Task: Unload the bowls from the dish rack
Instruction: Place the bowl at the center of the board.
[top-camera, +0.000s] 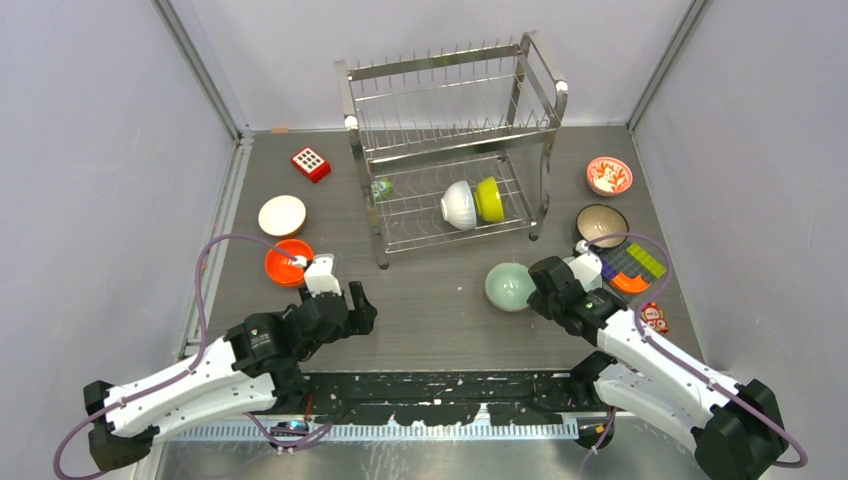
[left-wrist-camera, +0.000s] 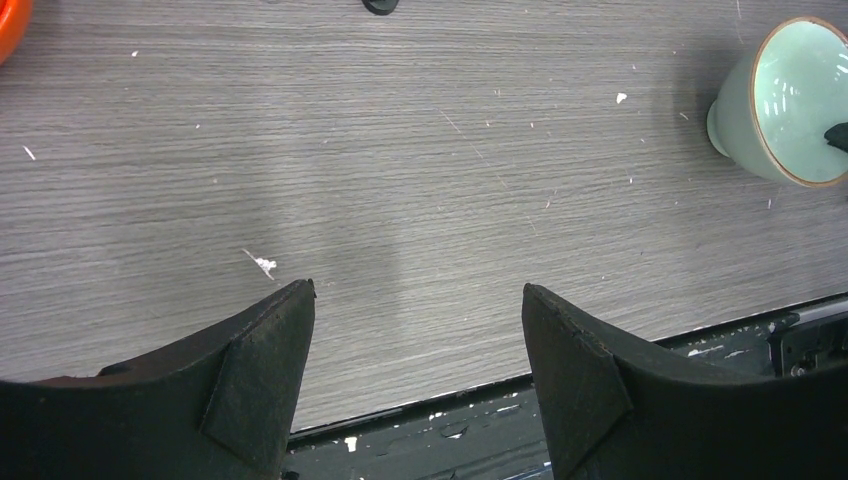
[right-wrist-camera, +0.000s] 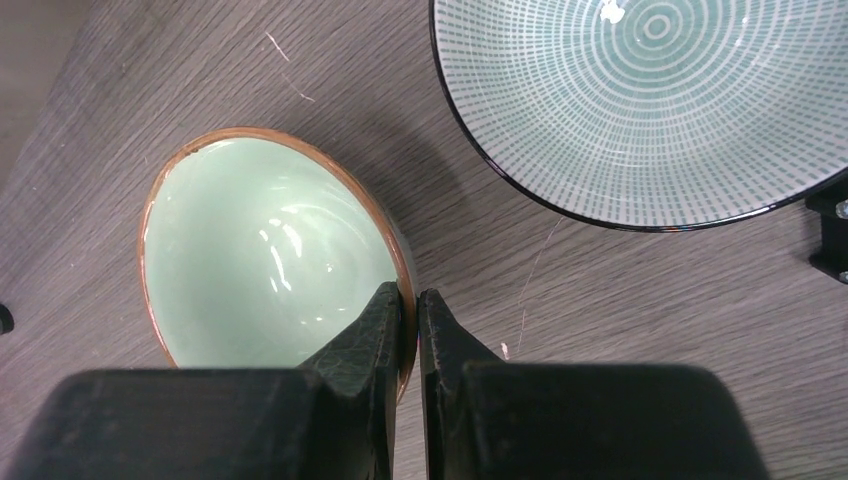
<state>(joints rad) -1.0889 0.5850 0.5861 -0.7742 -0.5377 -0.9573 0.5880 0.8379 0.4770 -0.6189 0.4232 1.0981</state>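
The steel dish rack (top-camera: 450, 130) stands at the back middle. On its lower tier a white bowl (top-camera: 459, 204) and a lime-yellow bowl (top-camera: 489, 199) stand on edge, side by side. My right gripper (top-camera: 545, 280) is shut on the rim of a pale teal bowl (top-camera: 509, 286), one finger inside and one outside (right-wrist-camera: 415, 305). The bowl (right-wrist-camera: 265, 250) is upright on the table in front of the rack. It also shows in the left wrist view (left-wrist-camera: 790, 100). My left gripper (top-camera: 350, 300) is open and empty above bare table (left-wrist-camera: 418, 295).
An orange bowl (top-camera: 288, 263) and a white bowl (top-camera: 282, 215) sit at the left. A red-and-white bowl (top-camera: 609, 176) and a dark-rimmed ringed bowl (top-camera: 602, 225) (right-wrist-camera: 650, 100) sit at the right. Toy bricks (top-camera: 633, 265) lie by my right arm. A red dotted block (top-camera: 311, 163) lies left of the rack.
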